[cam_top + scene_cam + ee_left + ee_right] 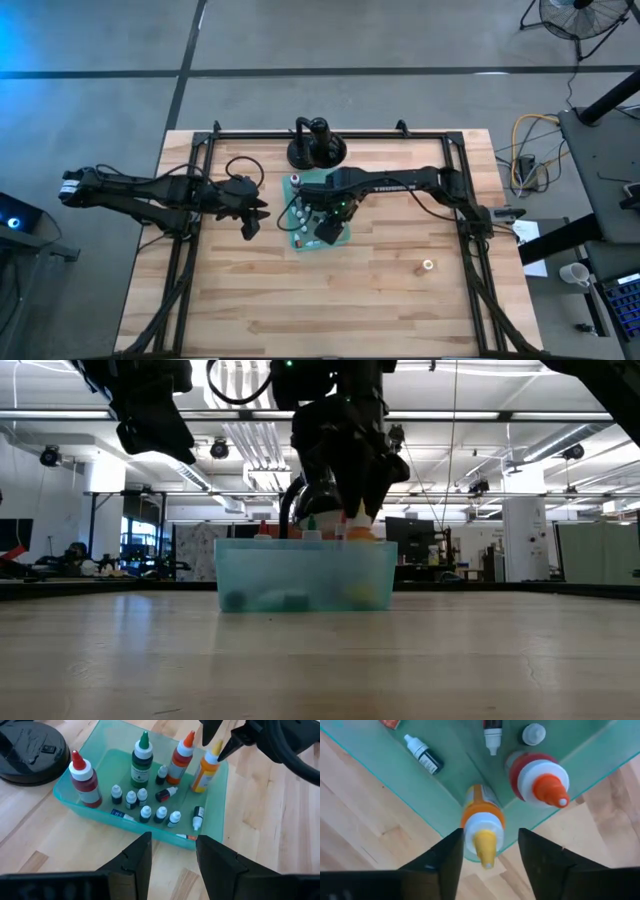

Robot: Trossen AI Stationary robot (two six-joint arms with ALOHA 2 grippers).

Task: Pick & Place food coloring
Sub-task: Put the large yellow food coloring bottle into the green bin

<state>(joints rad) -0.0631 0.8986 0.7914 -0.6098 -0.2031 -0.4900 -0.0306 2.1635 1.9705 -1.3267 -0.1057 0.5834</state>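
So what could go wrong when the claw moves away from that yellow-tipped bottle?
The right claw hangs open around the yellow-tipped bottle, which stands in the corner of the teal tray. A finger might bump the orange-tipped bottle close beside it and tip it. It might also catch the tray's wall and drag the tray.

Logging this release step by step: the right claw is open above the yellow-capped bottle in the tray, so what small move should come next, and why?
Probably raise the right claw straight up, clear of the bottle. Its fingers are open on either side of the yellow-capped bottle, which stands upright in the corner of the teal tray, and they have just let go of it. The orange-capped bottle stands close beside it, so rise carefully.
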